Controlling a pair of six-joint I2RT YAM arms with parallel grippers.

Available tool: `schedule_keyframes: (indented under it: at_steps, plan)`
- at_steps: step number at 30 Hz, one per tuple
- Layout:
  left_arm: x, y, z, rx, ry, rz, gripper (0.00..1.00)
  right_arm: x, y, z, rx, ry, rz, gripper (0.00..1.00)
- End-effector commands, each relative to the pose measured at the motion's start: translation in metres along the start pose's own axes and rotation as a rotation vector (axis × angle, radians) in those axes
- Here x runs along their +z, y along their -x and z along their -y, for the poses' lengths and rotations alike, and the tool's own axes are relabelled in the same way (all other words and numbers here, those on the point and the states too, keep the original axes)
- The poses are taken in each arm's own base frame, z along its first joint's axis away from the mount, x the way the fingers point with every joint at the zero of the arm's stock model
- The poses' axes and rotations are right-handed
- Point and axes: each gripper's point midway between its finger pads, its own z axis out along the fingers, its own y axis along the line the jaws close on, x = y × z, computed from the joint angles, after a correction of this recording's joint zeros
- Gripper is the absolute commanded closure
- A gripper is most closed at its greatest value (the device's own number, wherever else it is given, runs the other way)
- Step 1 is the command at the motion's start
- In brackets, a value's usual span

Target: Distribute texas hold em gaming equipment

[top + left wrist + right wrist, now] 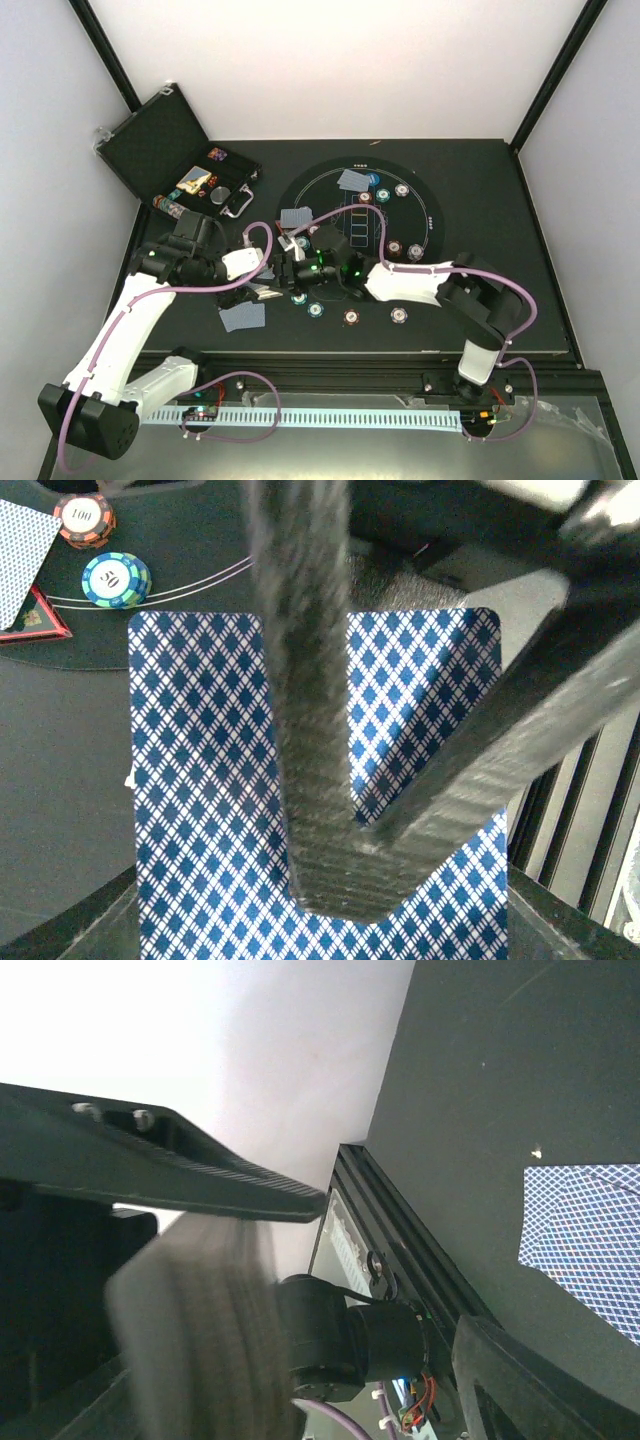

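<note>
I've got the left fingers point(310, 730) pinched tight on a card point(200, 780) pack, right fingers point(200, 1170) spread wide alongside, and a crooked handover could spill it.

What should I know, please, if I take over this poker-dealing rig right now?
Left pincer: shut on the card pack.
Right pincer: open, at that pack.
Dealt: card piles at the far side of the mat, its left edge and near left; chips ringing the mat.
Left: more cards from the pack, likely; more chips seem to sit in the case.
</note>
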Motion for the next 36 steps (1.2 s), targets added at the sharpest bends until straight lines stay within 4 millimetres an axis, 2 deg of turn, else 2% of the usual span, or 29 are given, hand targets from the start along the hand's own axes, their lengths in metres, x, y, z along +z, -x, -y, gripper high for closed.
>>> schedule_keyframes:
  at_steps: [1, 5, 14, 19, 28, 36]
  plan:
    - [-0.004, 0.006, 0.002, 0.020, -0.002, 0.031, 0.98, 0.011, 0.004, -0.014, -0.014, 0.067, -0.016, 0.30]
    - [-0.004, 0.004, 0.001, 0.021, 0.004, 0.026, 0.98, 0.011, 0.006, -0.002, 0.009, 0.055, -0.013, 0.37]
    - [-0.002, 0.003, 0.003, 0.025, -0.003, 0.025, 0.98, -0.024, 0.009, 0.036, 0.044, -0.041, 0.062, 0.49]
    - [0.000, 0.004, 0.002, 0.018, -0.011, 0.026, 0.98, -0.030, 0.011, 0.030, 0.025, -0.043, 0.081, 0.72]
    - [-0.001, 0.002, 0.001, 0.020, 0.000, 0.017, 0.98, -0.044, 0.013, 0.014, -0.008, -0.054, 0.113, 0.97]
    - [0.001, 0.000, 0.001, 0.018, 0.000, 0.011, 0.98, -0.065, 0.014, -0.005, 0.014, 0.045, 0.151, 0.99]
